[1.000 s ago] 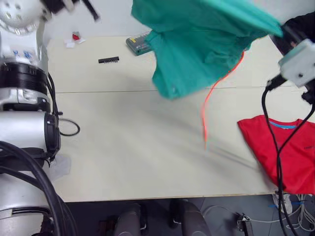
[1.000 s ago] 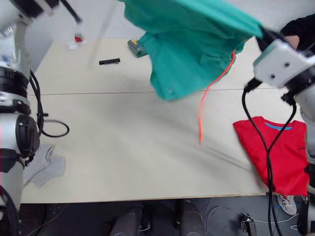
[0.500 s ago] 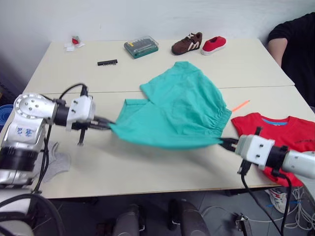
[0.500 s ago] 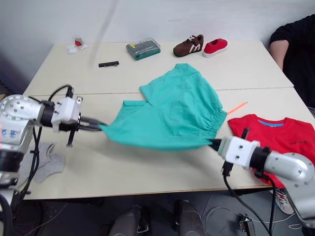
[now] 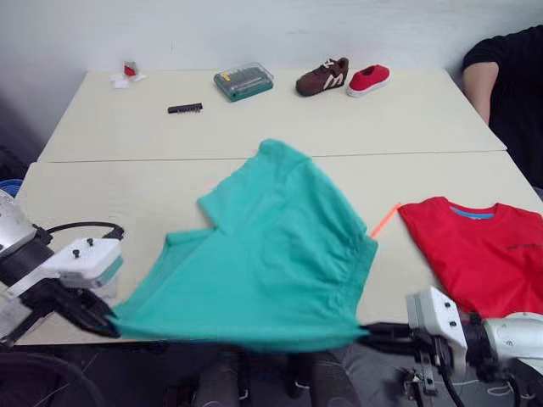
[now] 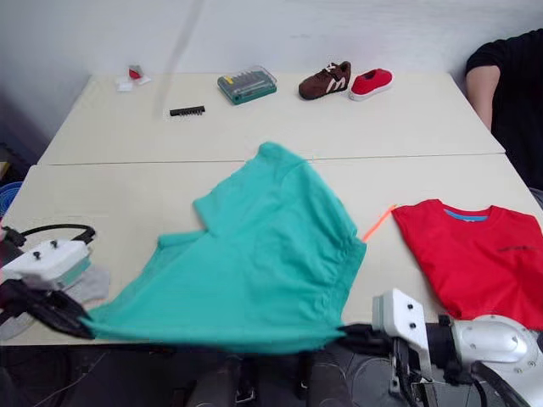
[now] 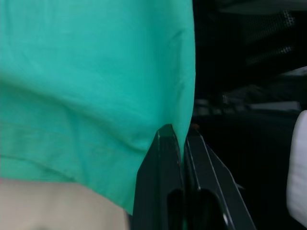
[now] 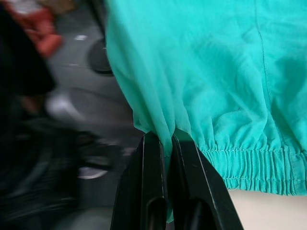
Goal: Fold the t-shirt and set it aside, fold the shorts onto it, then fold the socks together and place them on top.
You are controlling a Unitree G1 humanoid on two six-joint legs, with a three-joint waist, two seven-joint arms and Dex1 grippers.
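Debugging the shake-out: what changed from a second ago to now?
The shorts came down from mid-air and were dragged toward the table's near edge, both grippers, left and right, still clamped on their corners. The t-shirt, shoes and toolbox stayed put.

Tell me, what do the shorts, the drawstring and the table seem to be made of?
Shorts: thin matte woven cloth, probably; it drapes and puckers at the elastic waistband.
Drawstring: a neon orange cord, perhaps synthetic; too small to tell.
Table: smooth pale board, laminate or painted wood; hard to say which.
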